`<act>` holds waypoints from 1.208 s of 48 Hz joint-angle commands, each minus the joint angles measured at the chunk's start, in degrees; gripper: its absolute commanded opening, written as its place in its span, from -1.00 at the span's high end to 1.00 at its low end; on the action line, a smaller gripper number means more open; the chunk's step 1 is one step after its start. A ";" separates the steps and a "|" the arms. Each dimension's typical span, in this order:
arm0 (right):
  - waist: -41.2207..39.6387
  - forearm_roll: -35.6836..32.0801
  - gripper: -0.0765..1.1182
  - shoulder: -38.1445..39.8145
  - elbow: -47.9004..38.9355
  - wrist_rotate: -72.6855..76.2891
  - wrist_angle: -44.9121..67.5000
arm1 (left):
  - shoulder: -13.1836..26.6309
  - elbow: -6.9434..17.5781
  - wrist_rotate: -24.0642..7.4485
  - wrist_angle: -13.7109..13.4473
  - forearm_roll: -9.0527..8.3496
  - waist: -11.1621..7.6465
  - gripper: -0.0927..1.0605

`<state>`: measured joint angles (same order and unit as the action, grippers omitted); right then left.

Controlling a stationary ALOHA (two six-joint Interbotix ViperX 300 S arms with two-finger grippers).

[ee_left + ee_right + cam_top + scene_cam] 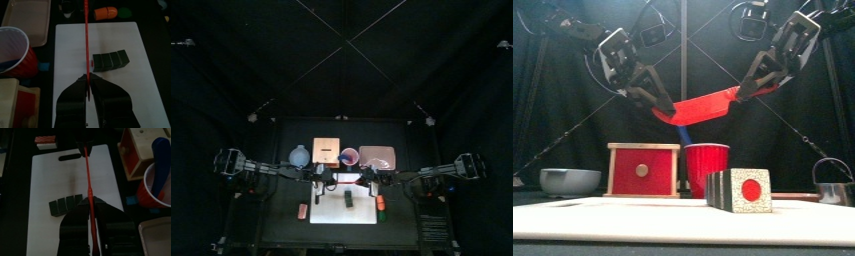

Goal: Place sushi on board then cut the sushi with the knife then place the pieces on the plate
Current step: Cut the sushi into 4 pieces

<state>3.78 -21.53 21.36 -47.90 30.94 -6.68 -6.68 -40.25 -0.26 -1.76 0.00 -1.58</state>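
A red toy knife (700, 105) hangs tilted above the white cutting board (647, 218), held at both ends. My left gripper (663, 103) is shut on one end and my right gripper (742, 92) on the other. The knife shows edge-on as a thin red line in the left wrist view (87, 40) and in the right wrist view (88, 175). Below it the dark green sushi roll (740, 190) lies whole on the board (110, 60) (67, 205). The pink tray (377, 156) sits at the back right.
Behind the board stand a blue-grey bowl (569, 181), a wooden box with a red drawer front (643, 170) and a red cup (707, 165) holding a blue knife (160, 148). A metal pot (834, 182) is at the right. An orange toy (105, 12) and a red-and-white toy (45, 141) lie beside the board.
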 commanded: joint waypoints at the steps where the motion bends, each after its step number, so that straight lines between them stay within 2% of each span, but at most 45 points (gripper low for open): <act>1: 0.18 1.58 0.21 -0.09 0.70 0.18 0.18 | -0.18 1.05 0.18 0.26 0.00 -0.35 0.08; 13: 0.70 6.33 0.21 -4.04 0.09 0.00 -2.55 | 3.52 1.41 0.26 0.26 0.97 -2.99 0.08; 23: 2.64 7.65 0.21 -6.42 0.79 0.09 -5.98 | 6.94 3.25 0.18 0.00 2.64 -4.66 0.08; 31: 3.87 8.88 0.21 -7.38 0.79 0.18 -6.50 | 7.65 4.13 0.26 -0.44 2.81 -5.98 0.08; 36: 4.22 9.67 0.21 -8.09 0.62 0.18 -6.50 | 7.91 4.48 0.26 -0.62 3.69 -6.68 0.08; 58: 3.78 9.49 0.21 -10.63 0.53 0.09 -7.73 | 9.67 5.01 0.18 -0.62 5.19 -6.86 0.08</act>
<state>7.91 -12.04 10.20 -47.81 30.85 -13.62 3.52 -36.65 0.00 -2.64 5.10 -8.00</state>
